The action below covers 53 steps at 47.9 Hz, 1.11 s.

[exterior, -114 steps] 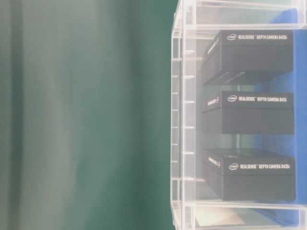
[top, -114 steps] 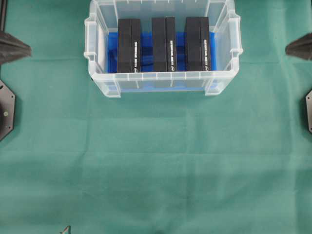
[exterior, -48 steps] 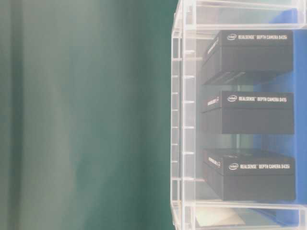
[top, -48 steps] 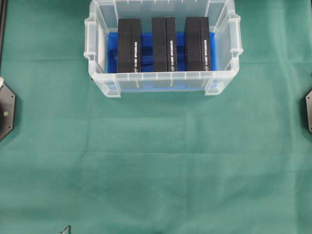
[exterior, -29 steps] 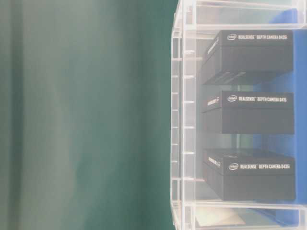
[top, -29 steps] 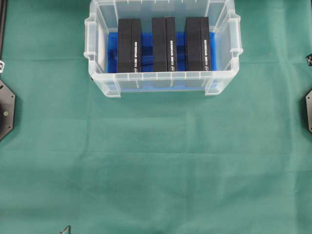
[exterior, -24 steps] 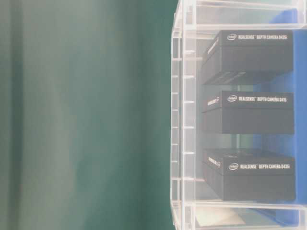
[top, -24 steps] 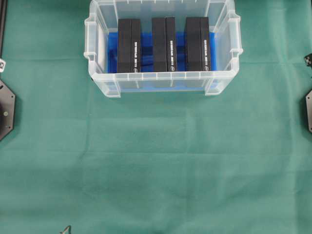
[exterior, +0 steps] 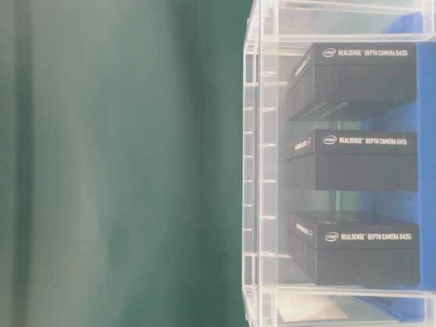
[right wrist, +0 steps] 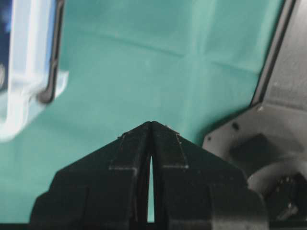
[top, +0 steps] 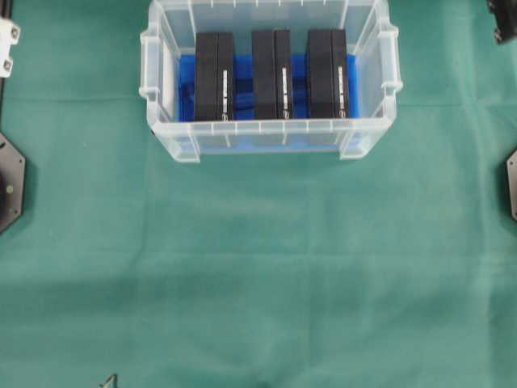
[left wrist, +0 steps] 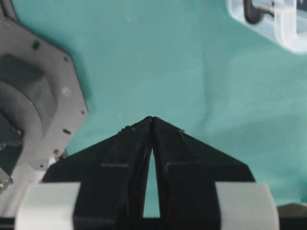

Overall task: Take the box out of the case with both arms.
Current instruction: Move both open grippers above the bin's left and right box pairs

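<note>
**Both grippers closed and empty, boxes in the case**

Left gripper [left wrist: 152, 120]: seen from the left wrist camera, black pointed fingers pressed together at the tips, nothing between them. It hangs over bare green cloth [top: 258, 267]. A black octagonal base plate [left wrist: 33, 100] lies to its left; one corner of the case shows at the frame's top right, well apart from the tips. In the overhead view only a white part of the left arm [top: 8, 40] shows, at the top left edge of the table.

Case [top: 266, 133]: clear plastic bin, rimmed, moulded corner handles, sitting at the far edge of the table, about centred. Blue liner [top: 242, 85] on its floor. Three black boxes stand side by side inside, apart from one another: left box [top: 214, 74], middle box [top: 271, 73], right box [top: 327, 73]. Table-level view reads white lettering on each, "RealSense Depth Camera D435i" on the outer two, "D415" on the middle one.

Right gripper [right wrist: 151, 123]: right wrist view, fingers shut tip to tip, holding nothing, over cloth. Case corner to its left, a black base plate [right wrist: 283, 124] to its right. Overhead, only a dark scrap of the right arm [top: 505, 20] shows at the top right corner.
</note>
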### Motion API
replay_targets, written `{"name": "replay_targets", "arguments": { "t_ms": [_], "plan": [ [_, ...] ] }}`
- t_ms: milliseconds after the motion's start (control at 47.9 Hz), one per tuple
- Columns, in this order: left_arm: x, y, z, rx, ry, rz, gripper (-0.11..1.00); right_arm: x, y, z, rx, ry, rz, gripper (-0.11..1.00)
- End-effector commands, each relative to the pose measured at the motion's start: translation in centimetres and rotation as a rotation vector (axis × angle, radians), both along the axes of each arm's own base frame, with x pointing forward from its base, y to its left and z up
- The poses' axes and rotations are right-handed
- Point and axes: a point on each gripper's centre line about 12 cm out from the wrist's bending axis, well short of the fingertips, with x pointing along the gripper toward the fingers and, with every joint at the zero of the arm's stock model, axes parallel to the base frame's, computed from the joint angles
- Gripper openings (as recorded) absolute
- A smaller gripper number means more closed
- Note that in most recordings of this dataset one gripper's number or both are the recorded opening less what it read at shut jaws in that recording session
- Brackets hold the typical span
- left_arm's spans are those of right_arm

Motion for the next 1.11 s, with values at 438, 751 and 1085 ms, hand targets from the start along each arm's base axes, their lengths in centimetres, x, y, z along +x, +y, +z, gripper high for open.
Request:
{"name": "replay_targets", "arguments": {
  "t_ms": [438, 751, 1085],
  "plan": [
    [0.4, 0.4, 0.8, 0.009, -0.044, 0.01, 0.0, 0.4, -0.5, 0.2, -0.002, -0.045, 0.0, 0.0],
    [0.4, 0.3, 0.6, 0.0, -0.035, 0.019, 0.51, 0.0, -0.3, -0.6, -0.003, -0.038, -0.008, 0.34],
    [0.4, 0.1, -0.3, -0.027, -0.017, 0.09, 0.88, -0.4, -0.2, -1.7, 0.01, 0.0, -0.036, 0.97]
  ]
}}
